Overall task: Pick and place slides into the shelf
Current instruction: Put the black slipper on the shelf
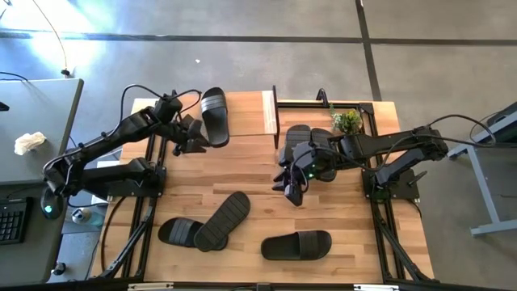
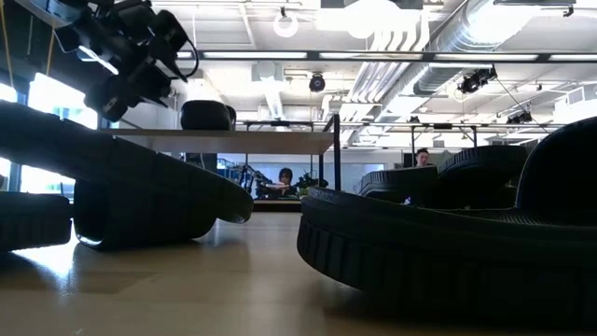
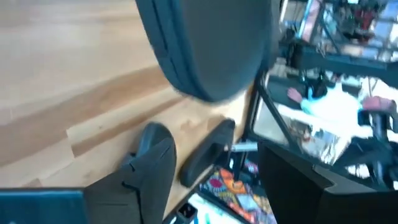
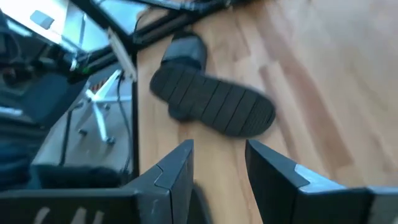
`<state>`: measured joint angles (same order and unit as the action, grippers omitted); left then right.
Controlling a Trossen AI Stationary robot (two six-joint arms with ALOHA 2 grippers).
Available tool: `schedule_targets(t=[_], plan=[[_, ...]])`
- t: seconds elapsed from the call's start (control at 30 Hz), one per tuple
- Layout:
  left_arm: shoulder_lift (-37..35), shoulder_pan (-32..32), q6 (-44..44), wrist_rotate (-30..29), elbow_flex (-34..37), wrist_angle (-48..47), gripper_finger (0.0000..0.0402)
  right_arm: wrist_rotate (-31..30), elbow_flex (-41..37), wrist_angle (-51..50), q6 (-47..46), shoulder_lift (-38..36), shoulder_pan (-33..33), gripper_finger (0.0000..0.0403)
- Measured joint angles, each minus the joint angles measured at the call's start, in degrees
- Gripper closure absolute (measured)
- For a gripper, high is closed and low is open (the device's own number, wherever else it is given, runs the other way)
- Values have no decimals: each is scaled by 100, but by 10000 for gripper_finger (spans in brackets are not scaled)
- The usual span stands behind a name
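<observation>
One black slide (image 1: 214, 115) lies sole-down on the shelf's light wood top board (image 1: 246, 113); it also shows in the left wrist view (image 3: 205, 43) and the low view (image 2: 205, 114). My left gripper (image 1: 198, 139) is open and empty just near of that slide's heel, its fingers (image 3: 155, 155) apart from it. My right gripper (image 1: 291, 190) is open and empty above the table's middle. Beyond it an overturned slide (image 4: 214, 106), ridged sole up, rests on another slide (image 4: 185, 51). A third slide (image 1: 296, 245) lies sole-down near the front edge. Two more slides (image 1: 300, 144) lie partly hidden under my right arm.
A small potted plant (image 1: 347, 121) stands at the far right by the black frame (image 1: 323, 103). The slides near the front fill the low view's foreground (image 2: 448, 252). Bare wood (image 1: 234, 166) lies between the two grippers. People sit in the room beyond the table.
</observation>
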<state>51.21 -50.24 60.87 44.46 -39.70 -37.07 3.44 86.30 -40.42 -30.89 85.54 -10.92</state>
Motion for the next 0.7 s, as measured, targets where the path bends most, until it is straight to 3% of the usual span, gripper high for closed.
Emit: schedule_targets(t=[0.23, 0.37, 0.47, 0.7], plan=[[-692, 215, -398, 403, 0, -194, 192, 823, 0, -1137, -633, -2, -57, 268], [-1157, 606, -408, 429, 0, -224, 192, 897, 0, -2006, -1166, -2, -340, 268], [-1471, 1057, -399, 120, 0, -216, 192, 783, 0, -2395, -1561, -2, -624, 268], [-1823, 2314, -242, -1249, 0, -198, 192, 603, -132, -2392, -2570, -15, -1293, 268]])
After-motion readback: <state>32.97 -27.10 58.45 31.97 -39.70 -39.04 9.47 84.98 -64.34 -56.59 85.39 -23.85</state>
